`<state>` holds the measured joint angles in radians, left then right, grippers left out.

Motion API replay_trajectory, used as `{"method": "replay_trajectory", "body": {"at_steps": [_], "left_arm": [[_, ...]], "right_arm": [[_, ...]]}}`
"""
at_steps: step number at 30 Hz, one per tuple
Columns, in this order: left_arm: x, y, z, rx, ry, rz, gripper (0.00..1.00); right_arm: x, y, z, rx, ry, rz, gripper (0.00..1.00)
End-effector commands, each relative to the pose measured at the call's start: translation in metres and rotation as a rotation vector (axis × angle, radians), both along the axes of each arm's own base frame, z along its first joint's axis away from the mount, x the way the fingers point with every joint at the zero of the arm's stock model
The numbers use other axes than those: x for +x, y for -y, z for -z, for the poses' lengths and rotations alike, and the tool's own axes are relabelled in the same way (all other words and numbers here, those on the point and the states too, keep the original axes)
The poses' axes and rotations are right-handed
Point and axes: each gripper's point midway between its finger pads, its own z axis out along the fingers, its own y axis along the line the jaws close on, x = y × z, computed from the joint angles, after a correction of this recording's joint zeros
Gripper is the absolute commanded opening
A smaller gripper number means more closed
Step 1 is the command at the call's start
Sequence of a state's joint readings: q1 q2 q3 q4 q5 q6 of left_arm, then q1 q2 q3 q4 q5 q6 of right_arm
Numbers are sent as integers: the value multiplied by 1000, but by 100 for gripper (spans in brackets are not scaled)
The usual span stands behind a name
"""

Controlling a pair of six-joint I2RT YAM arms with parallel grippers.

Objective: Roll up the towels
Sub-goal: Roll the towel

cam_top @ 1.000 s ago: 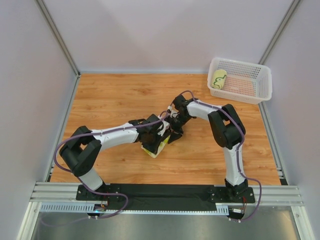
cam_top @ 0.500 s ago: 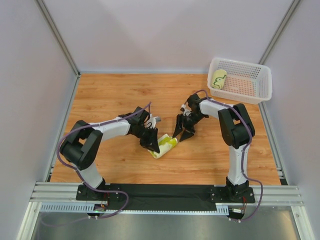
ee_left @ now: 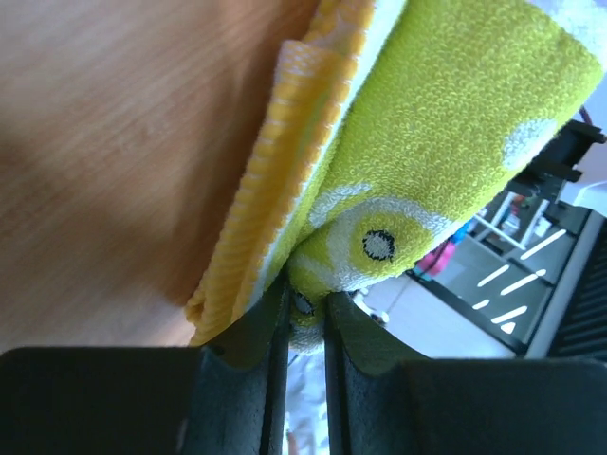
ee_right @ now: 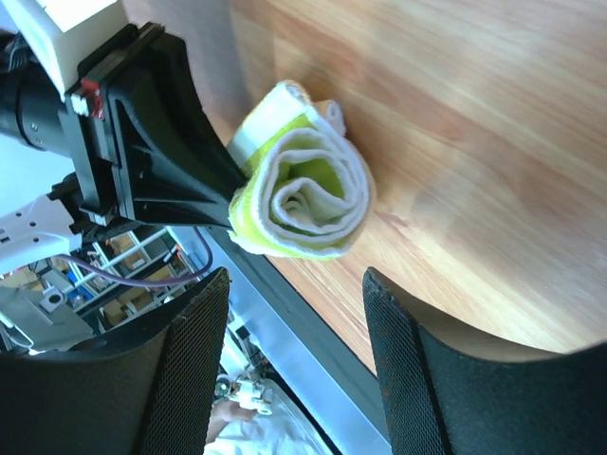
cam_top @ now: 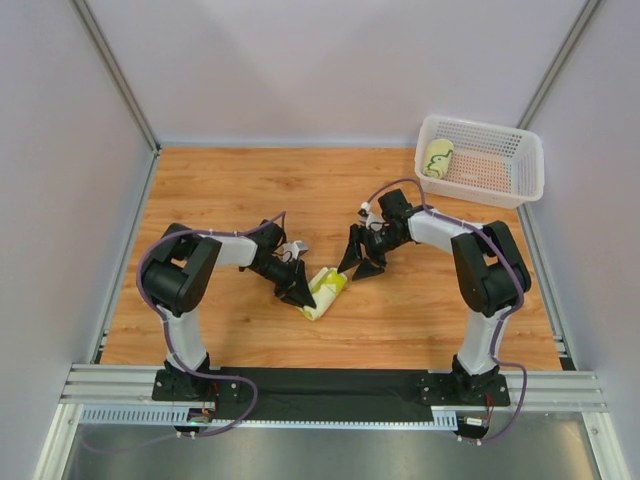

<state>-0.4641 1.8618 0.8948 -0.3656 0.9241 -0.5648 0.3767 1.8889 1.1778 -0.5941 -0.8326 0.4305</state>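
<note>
Only from above: wooden table [cam_top: 220, 190], white basket [cam_top: 490, 170] at its far right corner, a second roll [cam_top: 437, 157] tucked into the basket's left end. Only from the right wrist: spiral end of the rolled towel [ee_right: 308, 194], cream layers wound around lime green. Only from the left wrist: yellow-orange band along the roll's edge, down against the wood.

Against a second ago: both arms drawn apart, right gripper [cam_top: 360, 264] backed off toward the basket and spread wider, roll no longer covered.

Rolled towel down on the table, well to the basket's near left. Left gripper [ee_left: 305, 301] pinched narrowly on the roll's outer fold, green terry between the fingers. Right gripper released and empty, roll just beyond its fingertips, apart.
</note>
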Motion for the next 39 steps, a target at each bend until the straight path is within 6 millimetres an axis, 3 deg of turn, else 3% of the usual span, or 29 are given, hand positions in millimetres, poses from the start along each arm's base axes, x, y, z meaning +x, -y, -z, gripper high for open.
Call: {"method": "replay_trajectory", "body": {"at_steps": [1, 10, 23, 30, 34, 39], "left_arm": [[2, -6, 14, 33, -60, -46, 10], [6, -26, 29, 84, -165, -79, 11], [6, -27, 36, 81, -259, -60, 13], [14, -36, 33, 147, -174, -25, 19], [24, -44, 24, 209, -67, 17, 28], [41, -49, -1, 249, 72, 33, 42]], "right_arm": [[-3, -20, -11, 71, 53, -38, 60], [-13, -35, 22, 57, 27, -66, 60], [-14, -70, 34, 87, 43, -129, 60], [-7, -79, 41, 72, 32, -123, 31], [2, -77, 51, -1, 23, -116, 27], [12, -71, 57, -110, -4, -114, 24]]}}
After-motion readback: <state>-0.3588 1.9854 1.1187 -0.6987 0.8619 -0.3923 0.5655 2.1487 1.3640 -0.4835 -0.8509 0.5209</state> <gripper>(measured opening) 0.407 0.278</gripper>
